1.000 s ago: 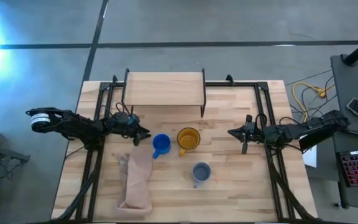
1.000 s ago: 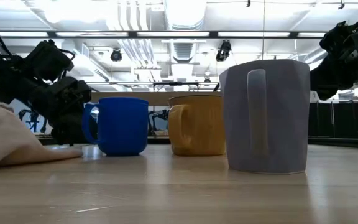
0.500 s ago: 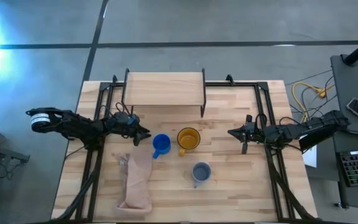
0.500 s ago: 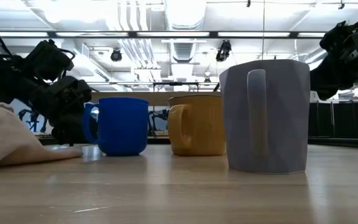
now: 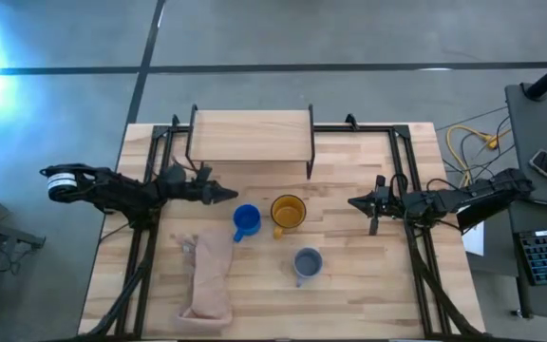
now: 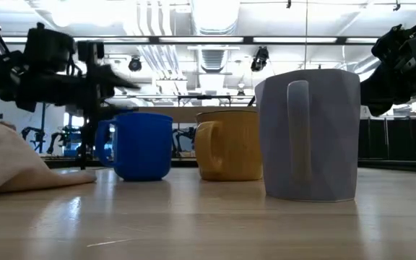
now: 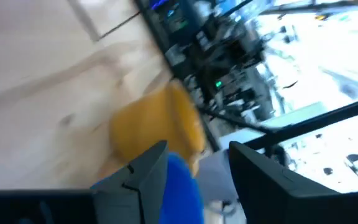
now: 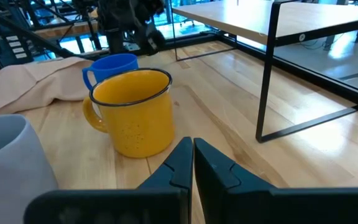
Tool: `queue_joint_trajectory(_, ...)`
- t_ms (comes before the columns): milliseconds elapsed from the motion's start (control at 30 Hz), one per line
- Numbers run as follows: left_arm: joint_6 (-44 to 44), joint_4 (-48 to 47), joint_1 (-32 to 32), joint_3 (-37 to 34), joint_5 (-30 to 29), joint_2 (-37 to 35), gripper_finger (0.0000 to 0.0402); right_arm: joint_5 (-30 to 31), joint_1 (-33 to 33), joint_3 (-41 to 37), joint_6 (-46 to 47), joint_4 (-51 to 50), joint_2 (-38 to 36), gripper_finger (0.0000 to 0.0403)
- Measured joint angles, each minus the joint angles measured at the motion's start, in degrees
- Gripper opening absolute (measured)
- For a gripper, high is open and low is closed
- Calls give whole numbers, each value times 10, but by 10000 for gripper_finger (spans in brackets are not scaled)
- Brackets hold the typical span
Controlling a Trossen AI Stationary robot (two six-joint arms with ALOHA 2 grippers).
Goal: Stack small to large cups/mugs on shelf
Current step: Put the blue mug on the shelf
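Observation:
Three mugs stand on the tabletop: bright blue (image 5: 246, 220), yellow-orange (image 5: 289, 211) right of it, grey-blue (image 5: 308, 262) nearer the near edge. The light-wood shelf (image 5: 251, 136) stands on black legs at the far edge, with nothing on it. My left gripper (image 5: 228, 194) hovers just left of and above the blue mug (image 7: 182, 183), open, pointing toward the right edge. My right gripper (image 5: 354, 202) is shut and waits right of the yellow mug (image 8: 135, 112), touching nothing.
A tan cloth-like bag (image 5: 209, 275) lies near the left front, just beside the blue mug. Black frame rails (image 5: 408, 180) run along both sides of the table. Bare wood lies between the mugs and the shelf legs (image 8: 266, 81).
My left gripper has risen from just above the tabletop to above the blue mug's rim, levelled out and shifted slightly toward the far edge. The mugs, the bag and my right arm have stayed where they were.

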Motion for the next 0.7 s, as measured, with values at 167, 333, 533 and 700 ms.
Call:
queue_joint_trajectory(167,-1,108,-10,31,56,0,157,0,0,0,0,0,0,9)
queue_joint_trajectory(333,-61,108,-16,76,140,0,157,0,0,0,0,0,0,9)
queue_joint_trajectory(533,-118,110,-26,105,145,-8,157,0,0,0,0,0,0,9)
queue_joint_trajectory(700,-119,104,-17,144,121,-1,157,0,0,0,0,0,0,9)
